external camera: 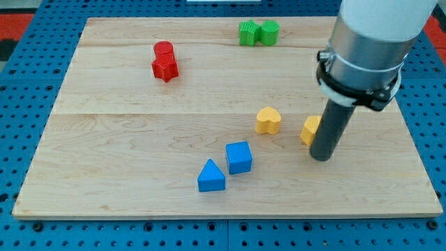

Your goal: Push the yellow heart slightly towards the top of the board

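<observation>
Pale wood makes up the table (104,139), a board of planks lying on a blue pegboard (21,84). Toward the view's left and top, a red cylinder (163,49) touches a red star (166,67) just below it. Lower down, near the middle, a blue triangular block (210,176) lies just beside a blue cube (239,157). At the top edge a green star-like block (248,33) touches a second green block (269,32). The yellow heart (267,120) lies right of centre, near my tip (322,157) but apart from it, to the tip's left and a little higher. A second yellow block (311,130), partly hidden, lies against the rod. There is no end effector with jaws here: the rod holds nothing, and whether it touches that block I cannot tell.
</observation>
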Controlling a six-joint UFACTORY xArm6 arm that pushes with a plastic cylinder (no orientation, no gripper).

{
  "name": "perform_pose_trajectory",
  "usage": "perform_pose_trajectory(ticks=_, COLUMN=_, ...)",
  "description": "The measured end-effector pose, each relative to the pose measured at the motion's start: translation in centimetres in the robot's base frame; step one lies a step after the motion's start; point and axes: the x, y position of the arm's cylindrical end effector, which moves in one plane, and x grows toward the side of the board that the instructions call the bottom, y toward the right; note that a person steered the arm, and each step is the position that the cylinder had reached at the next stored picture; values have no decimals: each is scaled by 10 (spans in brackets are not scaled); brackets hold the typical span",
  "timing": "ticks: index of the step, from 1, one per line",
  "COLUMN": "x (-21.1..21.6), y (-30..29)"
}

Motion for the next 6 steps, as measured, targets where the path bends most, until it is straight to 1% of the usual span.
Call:
perform_pose_trajectory(ticks=1, x=-4, y=-39)
perform_pose_trajectory(ticks=3, x=-48, y=-65)
perform_pose_trajectory(ticks=4, x=-71, y=-65)
perform_pose_trajectory(ticks=5, x=-78, y=-65)
perform_pose_trajectory(ticks=6, x=-80, y=-52)
